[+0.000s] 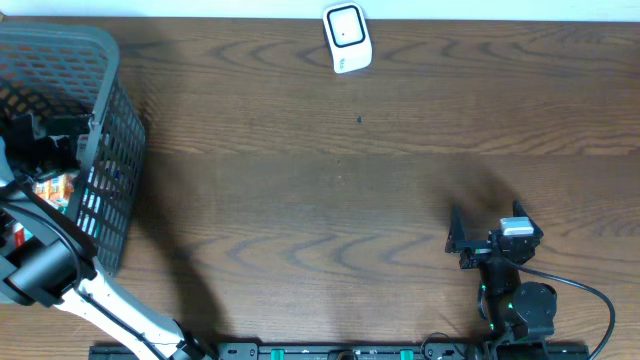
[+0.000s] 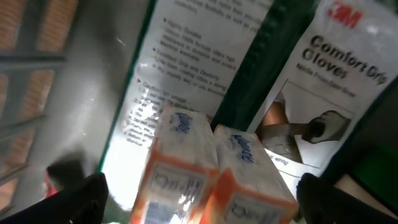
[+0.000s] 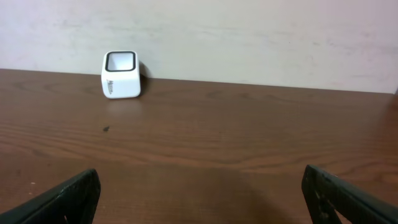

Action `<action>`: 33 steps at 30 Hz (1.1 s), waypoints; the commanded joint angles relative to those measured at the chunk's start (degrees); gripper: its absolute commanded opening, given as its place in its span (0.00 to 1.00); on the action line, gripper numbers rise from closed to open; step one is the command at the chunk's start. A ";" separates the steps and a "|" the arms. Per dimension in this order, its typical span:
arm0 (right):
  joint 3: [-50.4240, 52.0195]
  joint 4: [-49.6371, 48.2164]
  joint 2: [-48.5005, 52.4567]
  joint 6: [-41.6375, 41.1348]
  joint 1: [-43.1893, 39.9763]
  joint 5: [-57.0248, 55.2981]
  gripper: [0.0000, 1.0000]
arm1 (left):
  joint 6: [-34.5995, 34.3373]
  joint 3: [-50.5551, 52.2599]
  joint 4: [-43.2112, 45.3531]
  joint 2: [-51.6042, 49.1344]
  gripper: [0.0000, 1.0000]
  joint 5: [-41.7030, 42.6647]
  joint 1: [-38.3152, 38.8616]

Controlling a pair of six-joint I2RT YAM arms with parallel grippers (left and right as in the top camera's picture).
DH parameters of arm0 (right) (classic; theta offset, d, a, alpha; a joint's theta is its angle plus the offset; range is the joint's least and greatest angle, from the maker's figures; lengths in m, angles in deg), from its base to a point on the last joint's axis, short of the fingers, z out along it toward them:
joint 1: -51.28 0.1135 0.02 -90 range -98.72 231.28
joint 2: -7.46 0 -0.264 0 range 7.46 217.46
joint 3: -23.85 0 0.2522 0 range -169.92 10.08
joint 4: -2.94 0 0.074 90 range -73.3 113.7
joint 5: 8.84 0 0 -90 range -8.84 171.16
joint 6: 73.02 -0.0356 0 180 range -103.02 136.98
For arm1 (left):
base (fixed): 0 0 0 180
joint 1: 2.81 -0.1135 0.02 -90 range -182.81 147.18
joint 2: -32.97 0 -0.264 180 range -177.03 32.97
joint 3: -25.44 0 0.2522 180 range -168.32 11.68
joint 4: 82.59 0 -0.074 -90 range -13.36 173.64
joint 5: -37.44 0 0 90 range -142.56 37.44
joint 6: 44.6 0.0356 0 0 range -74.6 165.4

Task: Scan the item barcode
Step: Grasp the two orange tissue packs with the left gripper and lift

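While the left tool (image 2: 199,190) hangs inside the grey mesh basket (image 1: 105,140), its jaws stand wide open and grip nothing. The basket sits at the left end of the wooden bench (image 1: 300,190), and the left arm reaches over the basket's near rim.

Contents of the basket, as the left wrist view shows them:
- Two orange-and-white packs (image 2: 211,174) with a blue script logo lie side by side directly below the left tool, between its fingertips (image 2: 84,193). Whether the fingertips touch them cannot be told.
- A 3M Comfort Grip Gloves package (image 2: 329,74) lies beyond the packs.
- A white printed package (image 2: 180,56) with a dark green edge lies beside the gloves package, nearer the basket's wall.

No barcode can be made out on any of them; the view is blurred.

The white cube barcode scanner (image 1: 347,38) stands on the bench well to the right of the basket, at the far edge by the wall, its dark window facing up.

The right tool (image 3: 202,196) hovers well above bare bench, well apart from the basket and further right than the scanner. Its jaws are fully spread and empty, and it faces the scanner.
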 commanded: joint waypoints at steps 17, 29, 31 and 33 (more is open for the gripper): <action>0.04 0.17 -0.17 0.68 0.42 0.02 0.99 | 1.03 1.92 0.04 -0.81 0.45 -0.46 -0.31; 0.04 0.17 -0.17 0.68 0.42 0.02 0.99 | -7.52 -6.99 1.95 9.25 0.35 -0.42 -0.28; 0.04 0.17 -0.17 0.68 0.42 0.02 0.99 | -11.41 -7.89 4.24 13.62 0.36 -0.39 -0.24; 0.04 0.20 -0.17 0.68 0.42 0.02 0.99 | -16.37 -7.91 7.54 19.32 0.36 -0.39 -0.24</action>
